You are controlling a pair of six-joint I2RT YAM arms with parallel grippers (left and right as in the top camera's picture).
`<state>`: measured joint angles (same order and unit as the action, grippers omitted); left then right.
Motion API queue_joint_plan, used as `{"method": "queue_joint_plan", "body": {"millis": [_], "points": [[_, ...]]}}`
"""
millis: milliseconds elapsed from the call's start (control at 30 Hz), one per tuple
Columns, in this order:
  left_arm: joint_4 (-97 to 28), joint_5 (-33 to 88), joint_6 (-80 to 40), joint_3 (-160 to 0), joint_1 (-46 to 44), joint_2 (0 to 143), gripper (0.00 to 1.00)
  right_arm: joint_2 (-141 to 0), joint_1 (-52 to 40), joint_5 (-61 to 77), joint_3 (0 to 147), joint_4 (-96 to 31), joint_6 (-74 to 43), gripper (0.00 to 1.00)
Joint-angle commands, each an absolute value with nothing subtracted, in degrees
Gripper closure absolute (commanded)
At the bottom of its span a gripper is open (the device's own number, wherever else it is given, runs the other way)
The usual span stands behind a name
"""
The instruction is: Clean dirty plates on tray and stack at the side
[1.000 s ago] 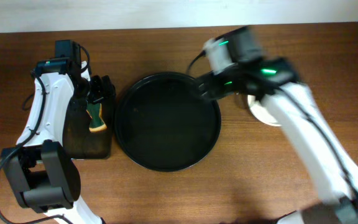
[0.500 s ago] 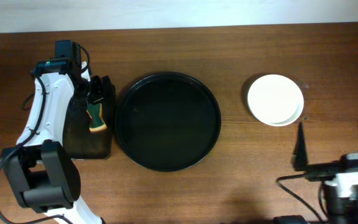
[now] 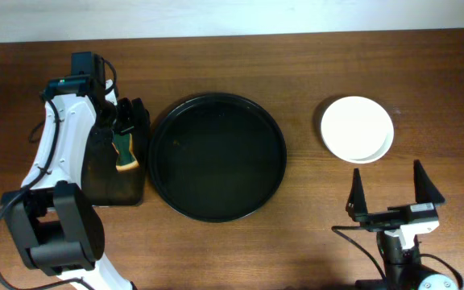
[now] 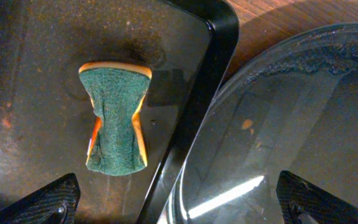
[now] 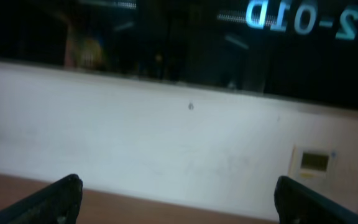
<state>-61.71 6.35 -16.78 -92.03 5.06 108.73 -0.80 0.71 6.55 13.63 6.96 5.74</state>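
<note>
The white plates [image 3: 357, 129] lie stacked on the table to the right of the tray, and the top one looks clean. No plate lies on the round black tray [image 3: 217, 157], whose wet bottom [image 4: 291, 124] carries a small orange speck. My left gripper [image 3: 130, 119] hangs open over the seam between the rectangular tray and the round one, its gap [image 4: 179, 208] holding nothing. At the near right table edge my right gripper [image 3: 391, 192] stands open and empty, well apart from the plates. In its wrist view the right gripper [image 5: 182, 202] faces a white wall.
A green and yellow sponge [image 3: 124, 153] lies on the small rectangular black tray [image 3: 111, 181] left of the round tray. The left wrist view shows the sponge [image 4: 115, 124] pinched at its waist, on the stained rectangular tray [image 4: 36, 112]. Bare wood surrounds the plates.
My right arm has pulled back from the round tray's right rim to the near right table edge, leaving the plate stack uncovered. The left arm has not moved.
</note>
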Motion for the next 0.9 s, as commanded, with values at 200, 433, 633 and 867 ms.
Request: {"method": "queue_joint_plan", "body": {"millis": [200,433,633,867], "points": [[-61.73,5.96,-16.69,-91.96,5.17,109.06,0.01,-0.19,1.15,6.94,0.32,5.96,2.46,0.01],[-61.73,5.96,-16.69,-91.96,5.17,109.06,0.01,-0.19,1.15,7.07,0.32,-3.86,2.50,0.01],[-61.73,5.96,-16.69,-91.96,5.17,109.06,0.01,-0.19,1.15,7.07,0.32,-3.86,2.50,0.01],[-61.73,5.96,-16.69,-91.96,5.17,109.06,0.01,-0.19,1.15,7.07,0.32,-3.86,2.48,0.01]]}}
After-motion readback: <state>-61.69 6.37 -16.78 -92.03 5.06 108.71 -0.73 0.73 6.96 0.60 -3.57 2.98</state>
